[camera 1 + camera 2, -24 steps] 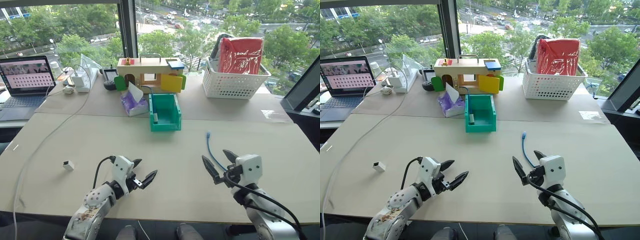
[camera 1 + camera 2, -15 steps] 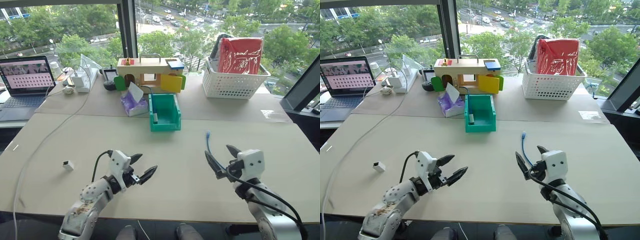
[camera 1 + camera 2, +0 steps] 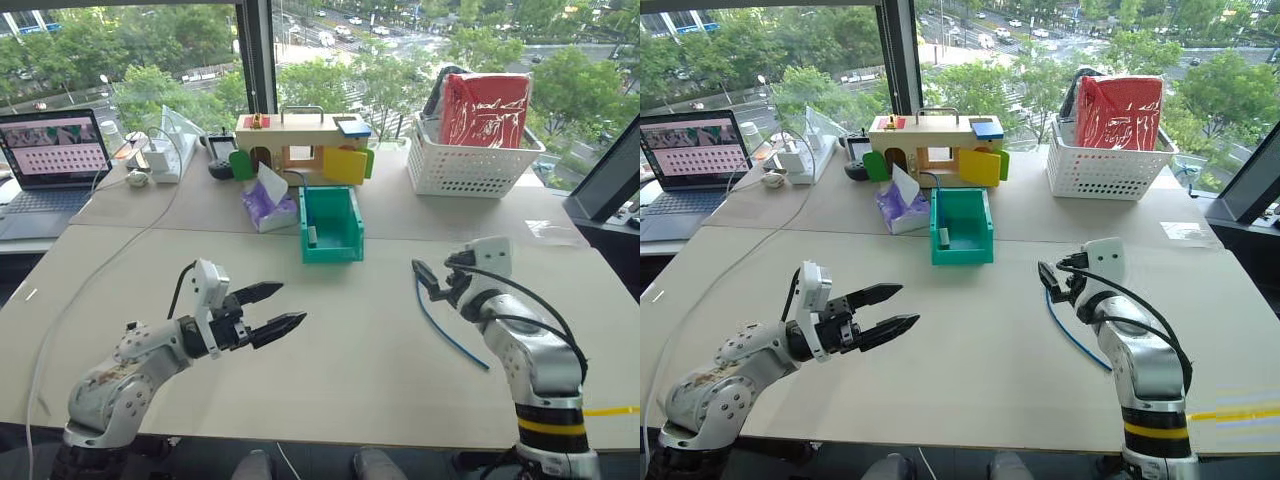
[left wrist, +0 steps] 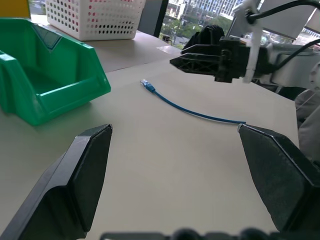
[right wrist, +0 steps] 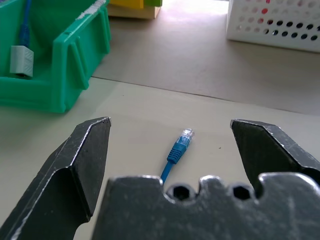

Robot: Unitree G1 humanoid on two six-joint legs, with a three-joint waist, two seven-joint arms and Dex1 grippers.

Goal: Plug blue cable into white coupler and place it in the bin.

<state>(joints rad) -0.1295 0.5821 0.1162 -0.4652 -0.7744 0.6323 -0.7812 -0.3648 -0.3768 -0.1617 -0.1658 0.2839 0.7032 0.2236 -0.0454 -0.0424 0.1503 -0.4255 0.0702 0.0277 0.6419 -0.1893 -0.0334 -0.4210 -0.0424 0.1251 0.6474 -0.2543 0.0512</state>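
The blue cable (image 5: 177, 149) lies flat on the table, on the near right side of the teal bin (image 3: 331, 224), its long axis running away from my right gripper (image 3: 440, 281), jaws spread and empty, plug end foremost; my left gripper (image 3: 270, 312), also spread empty, is farther off.

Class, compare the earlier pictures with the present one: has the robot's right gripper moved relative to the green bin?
Yes. The right gripper has moved up the table toward the bin, now above the blue cable's far plug end, fingers open.

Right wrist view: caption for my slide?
Open right gripper hovers over thin blue cable's plug, green plastic bin beyond.
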